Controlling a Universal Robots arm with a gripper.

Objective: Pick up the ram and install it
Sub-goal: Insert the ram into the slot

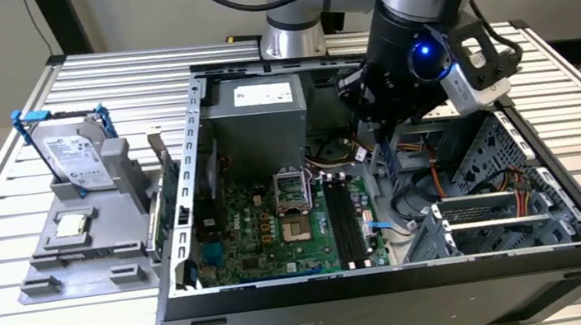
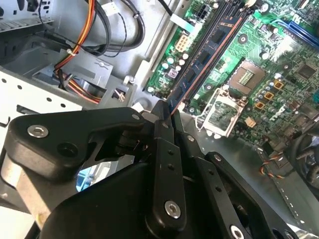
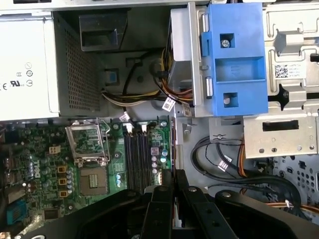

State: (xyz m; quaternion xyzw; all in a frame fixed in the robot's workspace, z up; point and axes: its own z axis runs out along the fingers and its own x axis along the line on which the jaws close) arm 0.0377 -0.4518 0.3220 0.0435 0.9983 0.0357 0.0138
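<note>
Jaws closed flat against the ram (image 2: 199, 67), which the gripper (image 2: 167, 117) holds edge-on above the motherboard (image 2: 279, 74) inside the open computer case (image 1: 182, 226). In the second wrist view the stick runs out from between the fingertips toward the memory slots (image 2: 227, 22); in the first wrist view it shows as a thin edge (image 3: 173, 144) just beside those slots (image 3: 137, 159). Judged from these views, pickup is complete and the ram has been carried over the case, while seating in a slot is not yet done. On the grey holder (image 1: 88, 229) outside the case the hard drive (image 1: 74, 160) and a small chip (image 1: 71, 226) rest. In the exterior view the arm hides most of the stick, and whether its lower edge touches a slot cannot be made out.
</note>
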